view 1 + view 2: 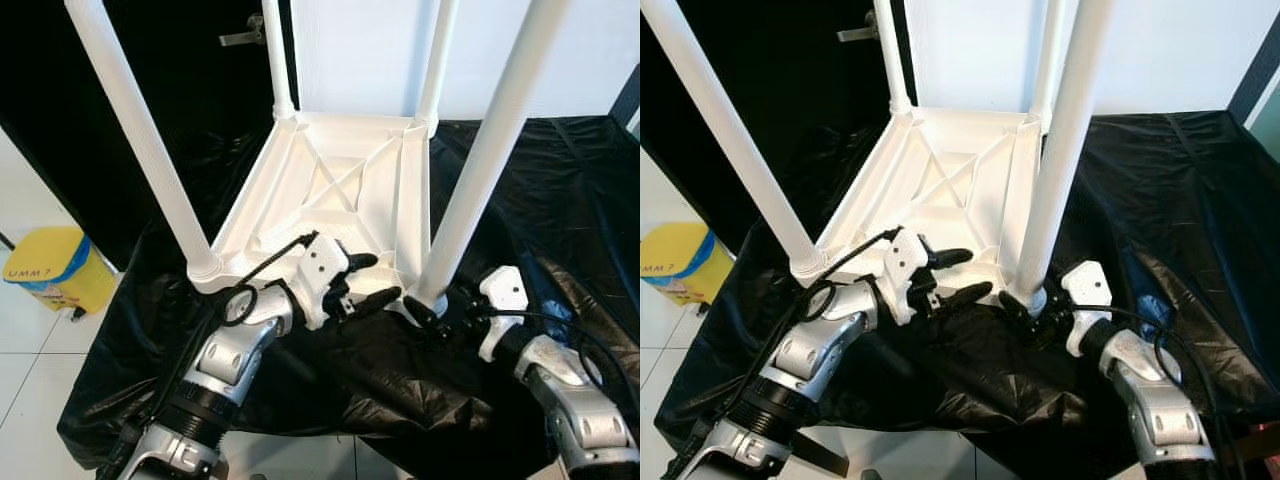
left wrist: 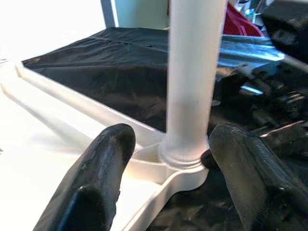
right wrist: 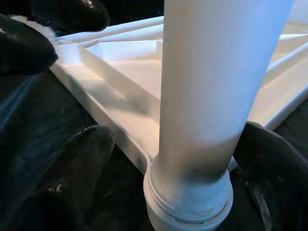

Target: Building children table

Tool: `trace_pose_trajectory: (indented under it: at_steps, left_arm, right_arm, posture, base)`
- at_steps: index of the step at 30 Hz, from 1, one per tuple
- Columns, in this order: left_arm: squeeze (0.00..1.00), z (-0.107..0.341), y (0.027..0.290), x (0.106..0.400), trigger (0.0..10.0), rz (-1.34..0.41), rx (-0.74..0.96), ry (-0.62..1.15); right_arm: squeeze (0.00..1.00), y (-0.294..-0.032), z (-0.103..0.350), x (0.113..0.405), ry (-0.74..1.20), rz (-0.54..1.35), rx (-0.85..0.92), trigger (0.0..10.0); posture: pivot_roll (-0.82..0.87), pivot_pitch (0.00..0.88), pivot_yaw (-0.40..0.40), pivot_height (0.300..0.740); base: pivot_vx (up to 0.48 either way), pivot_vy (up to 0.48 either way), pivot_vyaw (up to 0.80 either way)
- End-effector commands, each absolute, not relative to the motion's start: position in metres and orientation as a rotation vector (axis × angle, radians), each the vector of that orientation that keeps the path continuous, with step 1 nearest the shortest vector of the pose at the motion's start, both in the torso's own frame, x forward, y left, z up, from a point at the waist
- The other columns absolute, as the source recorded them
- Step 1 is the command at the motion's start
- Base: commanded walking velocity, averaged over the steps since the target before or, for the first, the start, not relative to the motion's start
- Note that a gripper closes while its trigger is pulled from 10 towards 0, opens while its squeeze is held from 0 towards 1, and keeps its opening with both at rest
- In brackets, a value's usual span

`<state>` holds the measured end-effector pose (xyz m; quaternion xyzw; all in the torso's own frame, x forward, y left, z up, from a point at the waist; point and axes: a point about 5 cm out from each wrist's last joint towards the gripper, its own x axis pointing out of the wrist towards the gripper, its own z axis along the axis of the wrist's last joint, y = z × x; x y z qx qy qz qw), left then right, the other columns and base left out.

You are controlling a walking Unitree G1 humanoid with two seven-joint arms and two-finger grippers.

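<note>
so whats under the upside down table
A black sheet lies under the upside-down table, spreading out on all sides. What the sheet rests on is covered. The right gripper is open around the near leg; the left gripper is beside it.

— How did the white table point(image 1: 340, 190) lie?
— Upside down, four legs up.
— And the near leg point(image 1: 480, 160)?
— Upright in its corner socket, between the right gripper's point(image 1: 428, 318) spread fingers, just beyond the left gripper point(image 1: 372, 282).

Upturned table point(image 1: 340, 185) on sheet point(image 1: 540, 200), bin point(image 1: 50, 268) left
</note>
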<state>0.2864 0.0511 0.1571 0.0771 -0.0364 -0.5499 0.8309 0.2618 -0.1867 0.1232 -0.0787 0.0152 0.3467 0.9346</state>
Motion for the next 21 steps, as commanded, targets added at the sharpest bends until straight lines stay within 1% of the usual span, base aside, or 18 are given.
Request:
trace_pose_trajectory:
  at_steps: [1, 5, 9, 16, 17, 19, 20, 21]
  left_arm:
    - [0.0, 0.157, 0.054, 0.283, 10.0, -1.242, 0.167, -0.071]
    - [0.0, 0.157, 0.055, 0.283, 10.0, -1.246, 0.169, -0.07]
    - [0.0, 0.157, 0.058, 0.284, 10.0, -1.24, 0.179, -0.064]
    - [0.0, 0.157, 0.056, 0.285, 10.0, -1.252, 0.182, -0.06]
    - [0.0, 0.157, 0.055, 0.284, 10.0, -1.253, 0.182, -0.061]
    - [0.0, 0.157, 0.055, 0.284, 10.0, -1.253, 0.182, -0.061]
    - [0.0, 0.157, 0.055, 0.284, 10.0, -1.252, 0.182, -0.063]
    - [0.0, 0.157, 0.056, 0.284, 10.0, -1.249, 0.184, -0.064]
  right_arm:
    - [0.0, -0.187, 0.123, 0.268, 0.035, 0.752, -0.179, 10.0]
    - [0.0, -0.188, 0.125, 0.273, 0.028, 0.76, -0.207, 10.0]
    - [0.0, -0.188, 0.132, 0.29, 0.023, 0.803, -0.239, 10.0]
    - [0.0, -0.172, 0.129, 0.309, 0.043, 0.864, -0.273, 10.0]
    - [0.0, -0.17, 0.128, 0.309, 0.042, 0.871, -0.277, 6.4]
    - [0.0, -0.17, 0.128, 0.309, 0.042, 0.871, -0.277, 6.4]
    - [0.0, -0.168, 0.125, 0.308, 0.047, 0.879, -0.278, 0.0]
    - [0.0, -0.169, 0.122, 0.308, 0.053, 0.884, -0.284, 0.0]
  posture:
    - [-0.18, 0.0, 0.06, 0.74]
    - [-0.18, 0.0, 0.06, 0.74]
    - [-0.17, 0.0, 0.068, 0.74]
    - [-0.17, 0.0, 0.067, 0.74]
    - [-0.17, 0.0, 0.061, 0.74]
    - [-0.17, 0.0, 0.061, 0.74]
    - [-0.16, 0.0, 0.056, 0.74]
    - [-0.16, 0.0, 0.051, 0.74]
  base:
    - [0.0, 0.0, 0.0]
    - [0.0, 0.0, 0.0]
    - [0.0, 0.0, 0.0]
    - [0.0, 0.0, 0.0]
    - [0.0, 0.0, 0.0]
    - [0.0, 0.0, 0.0]
    - [0.0, 0.0, 0.0]
    - [0.0, 0.0, 0.0]
